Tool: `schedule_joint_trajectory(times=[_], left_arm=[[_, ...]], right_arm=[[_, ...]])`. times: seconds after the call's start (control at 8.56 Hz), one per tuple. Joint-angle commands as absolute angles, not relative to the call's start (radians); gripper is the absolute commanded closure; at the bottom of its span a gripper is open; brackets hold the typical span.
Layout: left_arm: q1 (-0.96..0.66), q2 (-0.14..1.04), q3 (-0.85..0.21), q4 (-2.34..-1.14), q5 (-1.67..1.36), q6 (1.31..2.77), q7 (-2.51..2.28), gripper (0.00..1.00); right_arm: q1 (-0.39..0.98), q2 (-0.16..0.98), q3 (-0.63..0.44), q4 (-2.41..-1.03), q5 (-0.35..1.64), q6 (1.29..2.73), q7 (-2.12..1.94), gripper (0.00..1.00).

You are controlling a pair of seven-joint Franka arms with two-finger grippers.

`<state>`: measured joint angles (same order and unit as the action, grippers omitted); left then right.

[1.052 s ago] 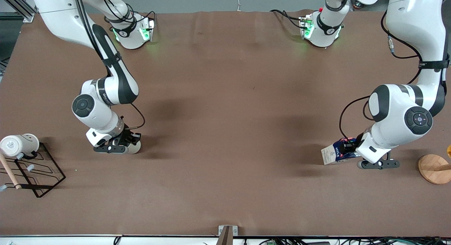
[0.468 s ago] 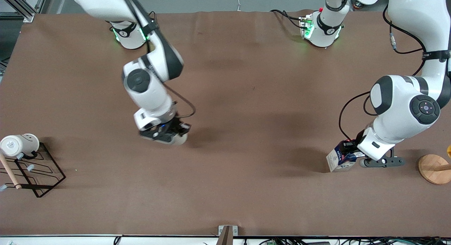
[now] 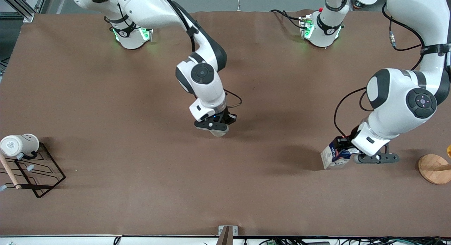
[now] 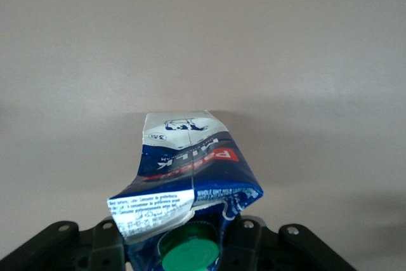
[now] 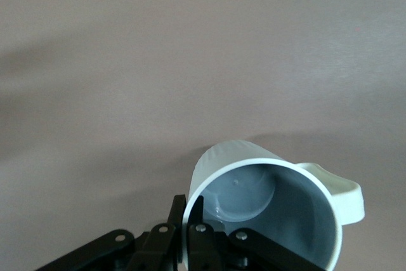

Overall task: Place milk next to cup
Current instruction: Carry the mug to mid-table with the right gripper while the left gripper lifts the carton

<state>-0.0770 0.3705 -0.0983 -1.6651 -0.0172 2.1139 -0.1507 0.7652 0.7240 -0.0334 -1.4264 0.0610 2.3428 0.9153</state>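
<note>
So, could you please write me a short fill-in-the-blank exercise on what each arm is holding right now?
1. The left hand is shut on the ____.
2. The right hand grips the cup by its ____.
3. The cap on the milk is coloured ____.
4. The white mug sits at the ____ arm's end of the table.

Missing words: milk; rim; green; right

There are 2 mugs, 1 beige-grey cup (image 3: 219, 132) and 1 white mug with a face mark (image 3: 19, 145), plus 1 milk carton (image 3: 334, 156), 1 black wire rack (image 3: 35, 172), 1 round wooden base (image 3: 434, 168) and 2 robot arms.
</note>
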Motion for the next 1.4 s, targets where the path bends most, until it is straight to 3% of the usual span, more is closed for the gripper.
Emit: schedule_joint_trajectory(times=[0.0,0.12,0.23,0.35,0.7,0.94,1.29], left_arm=[[-0.074,0.312,-0.138,-1.672,-0.058,2.034,-0.16,0.56],[-0.074,0.295,-0.167,-1.672,-0.077,2.005,-0.169,0.56],[-0.075,0.275,-0.188,-1.672,-0.078,1.97,-0.195,0.55],[-0.074,0.267,-0.221,-1.672,-0.081,1.965,-0.218,0.55],[-0.075,0.242,-0.314,-1.672,-0.086,1.945,-0.338,0.54],[-0.077,0.245,-0.412,-1.671,-0.086,1.945,-0.453,0.55],[-0.092,0.258,-0.503,-1.671,-0.08,1.956,-0.55,0.55]], right_arm=[[0.773,0.799,-0.044,-1.313,0.058,2.324,0.927,1.0],[0.784,0.813,-0.044,-1.313,0.025,2.332,0.925,0.98],[0.784,0.827,-0.044,-1.312,0.017,2.336,0.925,0.68],[0.785,0.831,-0.043,-1.312,0.017,2.333,0.93,0.24],[0.792,0.818,-0.043,-1.31,0.023,2.321,0.974,0.01],[0.772,0.718,-0.041,-1.308,0.06,2.246,0.997,0.0],[0.597,0.485,-0.043,-1.428,0.127,2.032,0.912,0.02]])
